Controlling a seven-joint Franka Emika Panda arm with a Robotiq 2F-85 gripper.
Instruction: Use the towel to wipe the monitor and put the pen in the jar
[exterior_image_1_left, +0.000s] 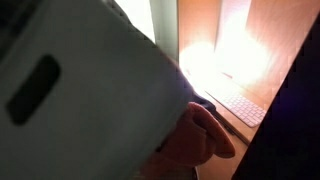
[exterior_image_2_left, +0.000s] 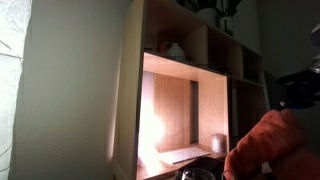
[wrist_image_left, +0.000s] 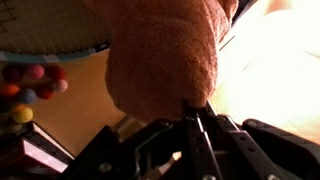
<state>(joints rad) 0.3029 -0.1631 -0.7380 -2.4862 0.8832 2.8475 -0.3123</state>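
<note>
The orange-salmon towel (wrist_image_left: 165, 55) hangs bunched from my gripper (wrist_image_left: 194, 108), whose two dark fingers are pressed together on its upper end. Both exterior views show the towel (exterior_image_1_left: 195, 135) (exterior_image_2_left: 268, 145) held up in the air, with the dark gripper (exterior_image_2_left: 296, 88) above it. A pinkish-white glow (wrist_image_left: 275, 60) fills the right of the wrist view. It has no frame that I can make out, so I cannot tell whether it is the monitor. The pen is not clear in any view.
A white keyboard (exterior_image_1_left: 238, 105) (exterior_image_2_left: 185, 153) lies on the lit wooden desk inside a shelf unit (exterior_image_2_left: 135, 100). A small pale cylinder (exterior_image_2_left: 218, 143) stands behind it. A racket (wrist_image_left: 50, 30) and coloured balls (wrist_image_left: 30, 85) lie under the wrist. A large white body (exterior_image_1_left: 80, 90) blocks much of an exterior view.
</note>
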